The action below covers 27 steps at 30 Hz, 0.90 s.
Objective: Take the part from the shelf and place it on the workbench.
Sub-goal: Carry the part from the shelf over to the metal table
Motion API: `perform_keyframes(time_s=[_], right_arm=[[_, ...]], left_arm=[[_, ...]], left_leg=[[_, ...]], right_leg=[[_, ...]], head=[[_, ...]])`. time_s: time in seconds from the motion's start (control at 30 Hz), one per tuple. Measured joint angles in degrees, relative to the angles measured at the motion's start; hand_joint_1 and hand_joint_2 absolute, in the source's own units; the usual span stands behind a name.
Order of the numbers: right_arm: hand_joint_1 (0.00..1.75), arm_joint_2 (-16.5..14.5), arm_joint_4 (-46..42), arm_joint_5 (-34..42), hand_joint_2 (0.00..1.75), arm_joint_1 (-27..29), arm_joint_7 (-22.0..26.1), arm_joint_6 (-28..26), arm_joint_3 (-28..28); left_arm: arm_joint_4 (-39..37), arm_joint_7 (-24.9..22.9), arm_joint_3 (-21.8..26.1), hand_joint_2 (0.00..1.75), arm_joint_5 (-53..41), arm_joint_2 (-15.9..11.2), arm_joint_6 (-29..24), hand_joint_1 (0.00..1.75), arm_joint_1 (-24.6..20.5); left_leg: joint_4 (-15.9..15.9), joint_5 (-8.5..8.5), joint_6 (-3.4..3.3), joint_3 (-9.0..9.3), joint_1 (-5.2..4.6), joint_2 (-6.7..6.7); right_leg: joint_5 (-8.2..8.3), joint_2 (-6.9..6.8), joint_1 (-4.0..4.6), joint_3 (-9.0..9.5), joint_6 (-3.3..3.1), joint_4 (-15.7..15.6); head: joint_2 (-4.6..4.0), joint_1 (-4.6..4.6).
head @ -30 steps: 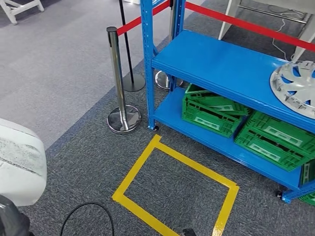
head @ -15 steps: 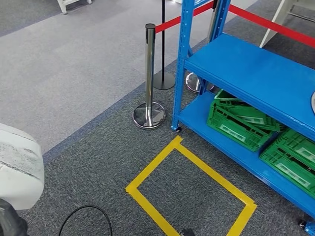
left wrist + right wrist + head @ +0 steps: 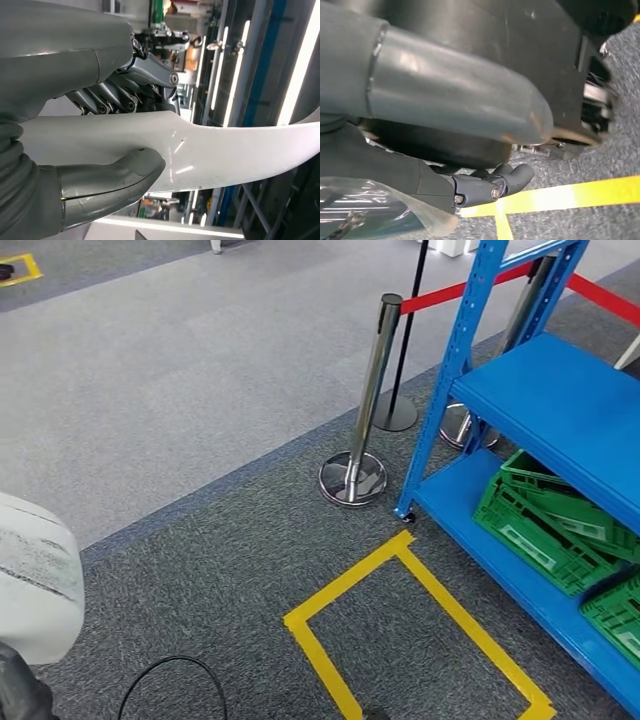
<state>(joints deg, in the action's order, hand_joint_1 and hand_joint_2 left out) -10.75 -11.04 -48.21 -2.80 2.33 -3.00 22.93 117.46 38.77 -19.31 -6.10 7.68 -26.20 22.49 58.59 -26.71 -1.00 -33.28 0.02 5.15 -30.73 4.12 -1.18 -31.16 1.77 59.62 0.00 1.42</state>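
My left hand [image 3: 75, 60] grips a white curved part [image 3: 234, 150]: the thick thumb [image 3: 113, 180] lies on one face and the darker fingers [image 3: 124, 95] press on the other. In the head view the same white part [image 3: 34, 580] shows at the left edge, low and close to my body. The blue shelf [image 3: 558, 400] stands at the right with a bare middle board. My right hand [image 3: 433, 95] hangs over the carpet with nothing in it, thumb and fingers [image 3: 490, 187] stretched out.
Green crates [image 3: 543, 530] fill the shelf's bottom board. A chrome stanchion [image 3: 370, 400] with a red belt stands by the shelf's corner post. A yellow tape square [image 3: 423, 580] marks the dark carpet, and a black cable [image 3: 173, 680] loops near my feet.
The camera has turned left: shelf, stanchion and tape square slid right, and the silver wheel cover on the shelf left the picture. The white part stays at the left edge.
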Motion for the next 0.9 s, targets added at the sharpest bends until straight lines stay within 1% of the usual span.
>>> perform_keyframes(time_s=[0.03,0.07,0.1,0.13,0.17,0.2,0.23,0.27,0.3,0.33,0.37,0.4,0.43,0.47,0.5,0.53,0.57,0.6,0.63,0.67,0.7,0.73,0.77,0.8,0.83,0.87,0.9], right_arm=[[0.0,0.0,0.03,-0.12,0.0,0.02,-0.24,0.08,0.01],[0.0,0.0,0.05,-0.22,0.0,0.02,-0.44,0.15,0.01],[0.0,-0.02,0.04,-0.27,0.0,0.01,-0.6,0.22,0.02],[0.0,-0.04,0.04,-0.28,0.0,0.0,-0.69,0.31,0.03],[0.0,-0.07,0.03,-0.29,0.0,0.0,-0.74,0.38,0.03],[0.0,-0.09,0.03,-0.28,0.0,0.04,-0.79,0.45,0.04],[0.0,-0.09,0.02,-0.26,0.0,0.12,-0.81,0.51,0.05],[0.0,-0.09,0.02,-0.23,0.0,0.22,-0.83,0.55,0.09],[0.0,-0.09,0.02,-0.2,0.0,0.31,-0.83,0.58,0.16],[0.0,-0.09,0.02,-0.17,0.0,0.35,-0.78,0.6,0.24],[0.0,-0.09,0.02,-0.16,0.0,0.35,-0.71,0.6,0.31],[0.0,-0.09,0.02,-0.16,0.0,0.32,-0.62,0.6,0.36],[0.0,-0.09,0.02,-0.15,0.0,0.3,-0.51,0.58,0.38],[0.0,-0.09,0.02,-0.11,0.0,0.29,-0.33,0.51,0.42],[0.0,-0.09,0.02,-0.04,0.0,0.29,-0.1,0.4,0.5],[0.0,-0.09,0.02,0.05,0.0,0.28,0.15,0.24,0.61],[0.0,-0.09,0.02,0.14,0.0,0.25,0.4,0.05,0.72],[0.0,-0.09,0.0,0.2,0.0,0.18,0.61,-0.1,0.82],[0.0,-0.09,-0.03,0.24,0.0,0.1,0.76,-0.24,0.87],[0.0,-0.09,-0.07,0.27,0.0,0.02,0.92,-0.32,0.92],[0.0,-0.09,-0.09,0.3,0.0,-0.03,1.03,-0.36,1.01],[0.0,-0.09,-0.1,0.32,0.0,0.0,1.09,-0.38,1.11],[0.0,-0.09,-0.09,0.35,0.0,0.06,1.14,-0.37,1.23],[0.0,-0.09,-0.09,0.37,0.0,0.13,1.14,-0.37,1.34],[0.0,-0.09,-0.09,0.38,0.0,0.2,1.11,-0.37,1.44],[0.0,-0.09,-0.09,0.4,0.0,0.22,1.06,-0.36,1.54],[0.0,-0.09,-0.1,0.42,0.0,0.21,1.0,-0.36,1.64]], left_arm=[[0.0,0.0,0.04,1.75,-0.05,0.01,-0.01,1.75,-0.04],[0.0,0.0,0.07,1.75,-0.12,0.01,-0.01,1.75,-0.05],[0.0,0.0,0.08,1.75,-0.2,0.0,-0.01,1.75,-0.03],[0.0,0.0,0.09,1.75,-0.27,-0.01,-0.01,1.75,-0.01],[0.0,0.0,0.09,1.75,-0.32,-0.02,-0.01,1.75,-0.04],[0.0,0.0,0.09,1.75,-0.35,-0.04,0.02,1.75,-0.11],[-0.01,0.0,0.09,1.75,-0.37,-0.05,0.06,1.75,-0.18],[-0.04,0.0,0.1,1.75,-0.37,-0.07,0.14,1.75,-0.25],[-0.09,0.0,0.1,1.75,-0.37,-0.08,0.27,1.75,-0.27],[-0.16,0.0,0.11,1.75,-0.37,-0.08,0.42,1.75,-0.28],[-0.22,0.0,0.11,1.75,-0.38,-0.09,0.56,1.75,-0.3],[-0.27,0.0,0.11,1.75,-0.4,-0.08,0.67,1.75,-0.35],[-0.3,0.0,0.11,1.75,-0.43,-0.06,0.73,1.75,-0.46],[-0.34,0.0,0.11,1.75,-0.44,-0.02,0.75,1.75,-0.64],[-0.38,0.0,0.11,1.75,-0.45,0.05,0.74,1.75,-0.9],[-0.44,0.0,0.12,1.75,-0.46,0.13,0.73,1.75,-1.11],[-0.53,0.0,0.12,1.75,-0.46,0.22,0.73,1.75,-1.27],[-0.61,0.0,0.12,1.75,-0.49,0.33,0.73,1.75,-1.38],[-0.72,0.0,0.12,1.75,-0.52,0.44,0.73,1.75,-1.43],[-0.81,0.0,0.12,1.75,-0.55,0.57,0.73,1.75,-1.56],[-0.91,0.0,0.12,1.75,-0.57,0.72,0.74,1.75,-1.75],[-1.03,0.0,0.12,1.75,-0.58,0.84,0.76,1.75,-1.91],[-1.15,0.0,0.12,1.75,-0.58,0.93,0.78,1.75,-2.06],[-1.3,0.0,0.12,1.75,-0.58,0.98,0.79,1.75,-2.14],[-1.48,0.0,0.12,1.75,-0.59,1.01,0.8,1.75,-2.17],[-1.66,0.0,0.12,1.75,-0.63,1.03,0.79,1.75,-2.23],[-1.85,0.0,0.12,1.75,-0.71,1.07,0.76,1.75,-2.31]], left_leg=[[0.18,-0.01,0.34,-0.22,0.05,0.6],[0.27,0.1,0.7,-0.41,0.12,1.2],[0.23,0.18,0.99,-0.54,0.24,1.62],[0.55,0.0,1.26,-0.73,0.22,1.16],[1.68,-0.7,1.54,-1.24,0.17,-0.02],[3.98,-2.05,1.79,-2.27,0.12,-1.56],[7.26,-3.78,2.04,-3.74,0.11,-3.18],[11.16,-5.55,2.26,-5.53,0.21,-4.03],[14.4,-6.71,2.4,-7.05,0.33,-4.32],[16.0,-6.86,2.45,-7.77,0.42,-4.44],[15.5,-5.91,2.43,-7.49,0.47,-4.58],[12.75,-4.03,2.29,-6.1,0.47,-4.93],[8.85,-2.07,2.05,-4.16,0.38,-5.84],[5.25,-0.77,1.75,-2.31,0.04,-7.14],[2.58,-0.14,1.38,-0.98,-0.26,-8.25],[1.25,-0.19,1.05,-0.35,-0.57,-8.99],[0.95,-0.49,0.74,-0.25,-0.83,-9.0],[0.65,-0.46,0.36,-0.24,-0.79,-8.37],[0.33,-0.3,-0.01,-0.15,-0.7,-7.75],[-0.01,-0.1,-0.42,-0.04,-0.55,-7.13],[-0.35,0.12,-0.78,0.08,-0.36,-6.51],[-0.5,0.23,-1.0,0.12,-0.26,-5.93],[-0.53,0.25,-1.15,0.09,-0.26,-5.28],[-0.51,0.23,-1.2,0.06,-0.29,-4.56],[-0.5,0.21,-1.22,0.1,-0.33,-3.8],[-0.46,0.2,-1.23,0.15,-0.35,-3.0],[-0.4,0.17,-1.2,0.22,-0.34,-2.17]], right_leg=[[-0.15,0.72,0.02,0.56,-0.18,-0.85],[-0.21,0.46,0.15,0.81,-0.45,-1.08],[-0.09,-0.19,0.19,1.02,-0.82,-1.06],[0.03,-0.82,0.18,1.24,-1.18,-1.14],[0.14,-1.57,0.12,1.33,-1.57,-1.26],[0.17,-2.41,0.09,1.41,-1.89,-1.37],[0.09,-3.25,0.18,1.46,-2.12,-1.38],[-0.01,-4.19,0.28,1.48,-2.3,-1.37],[-0.11,-5.1,0.37,1.5,-2.37,-1.37],[-0.23,-5.95,0.42,1.56,-2.41,-1.36],[-0.36,-6.75,0.46,1.68,-2.39,-1.36],[-0.53,-7.48,0.49,1.9,-2.33,-1.36],[-0.74,-8.13,0.51,2.17,-2.2,-1.37],[-1.0,-8.72,0.63,2.28,-1.97,-1.36],[-1.25,-9.24,0.75,2.33,-1.68,-1.36],[-1.45,-9.79,0.87,2.35,-1.38,-1.41],[-1.56,-10.38,0.97,2.5,-1.11,-1.54],[-1.64,-11.02,1.0,2.93,-0.85,-1.72],[-1.89,-10.78,0.96,3.18,-0.6,-1.69],[-2.49,-9.62,0.89,3.05,-0.38,-0.99],[-3.59,-7.97,0.8,2.16,-0.18,0.88],[-5.15,-6.04,0.7,0.42,-0.06,4.09],[-6.72,-4.85,0.65,-1.76,0.01,8.1],[-7.82,-4.39,0.64,-3.98,0.08,11.85],[-7.97,-4.23,0.65,-5.62,0.11,14.19],[-6.96,-4.16,0.64,-6.29,0.1,14.41],[-4.95,-3.96,0.62,-5.87,0.07,12.4]], head=[[0.0,-0.03],[0.0,-0.05],[0.0,-0.04],[0.0,-0.1],[0.0,-0.25],[0.0,-0.38],[0.0,-0.52],[0.0,-0.62],[0.0,-0.61],[0.0,-0.61],[0.0,-0.61],[0.0,-0.61],[0.0,-0.61],[0.0,-0.61],[0.0,-0.64],[0.0,-0.62],[0.0,-0.6],[0.0,-0.59],[0.0,-0.51],[0.0,-0.46],[0.0,-0.37],[0.0,-0.2],[0.0,-0.09],[0.0,0.01],[0.0,0.05],[0.0,0.05],[0.0,0.05]])
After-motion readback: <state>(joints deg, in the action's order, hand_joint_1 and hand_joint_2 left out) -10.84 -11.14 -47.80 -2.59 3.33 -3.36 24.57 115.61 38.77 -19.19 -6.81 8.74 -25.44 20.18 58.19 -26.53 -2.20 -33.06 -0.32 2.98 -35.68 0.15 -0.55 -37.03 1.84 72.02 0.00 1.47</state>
